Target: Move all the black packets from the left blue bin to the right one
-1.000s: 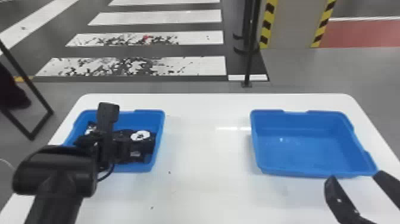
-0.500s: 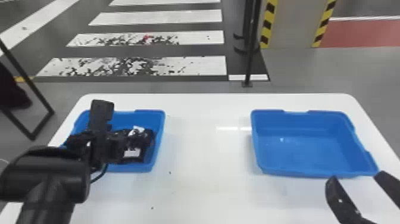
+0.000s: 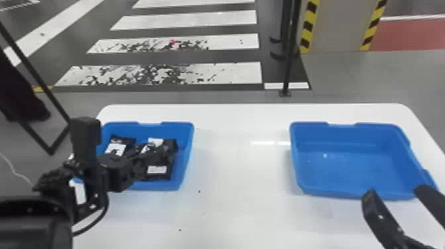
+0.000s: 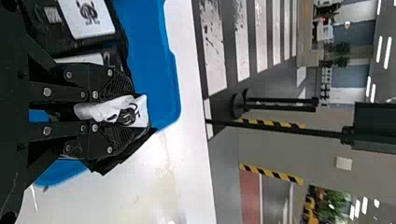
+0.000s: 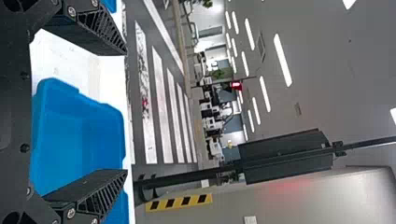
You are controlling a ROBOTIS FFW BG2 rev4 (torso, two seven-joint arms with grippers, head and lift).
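Note:
In the head view my left gripper (image 3: 157, 155) is over the left blue bin (image 3: 187, 159), pointing toward its right side. The left wrist view shows the left gripper (image 4: 122, 113) shut on a black packet (image 4: 136, 110), whose crumpled white label bulges between the fingers. Other black packets (image 3: 159, 173) with white labels lie beneath it and at the bin's back left. The right blue bin (image 3: 344, 165) holds nothing. My right gripper (image 3: 390, 195) waits at that bin's front edge, open; in the right wrist view the right gripper (image 5: 125, 113) has its fingers wide apart.
Both bins stand on a white table (image 3: 238, 172), with a wide stretch of tabletop between them. Past the table's back edge a thin black post (image 3: 289, 56) rises from the floor.
My left arm has shifted left, and its gripper now reaches sideways across the left bin. More packets at the bin's back left have come into sight. The right arm has hardly moved.

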